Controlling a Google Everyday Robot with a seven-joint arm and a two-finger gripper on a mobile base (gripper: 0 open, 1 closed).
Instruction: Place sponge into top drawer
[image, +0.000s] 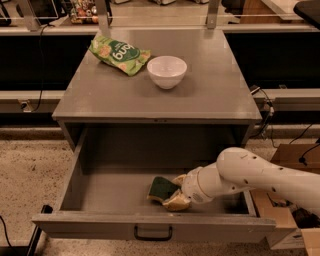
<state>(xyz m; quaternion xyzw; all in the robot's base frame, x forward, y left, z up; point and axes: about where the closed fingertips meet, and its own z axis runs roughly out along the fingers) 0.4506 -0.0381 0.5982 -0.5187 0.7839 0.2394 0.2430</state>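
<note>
The top drawer (80, 172) of the grey cabinet is pulled wide open, its dark bar handle (153, 233) at the front centre. The sponge (161, 188), dark green on top with pale yellow foam below, lies low inside the drawer near its front, at or just above the floor. My gripper (175, 192) reaches in from the right on its white arm and its pale fingers (176, 201) are opening at the sponge's right end.
On the cabinet top stand a white bowl (167, 71) and a light green snack bag (119, 53). A cardboard box (285, 200) sits on the floor to the right of the cabinet, with cables beside it.
</note>
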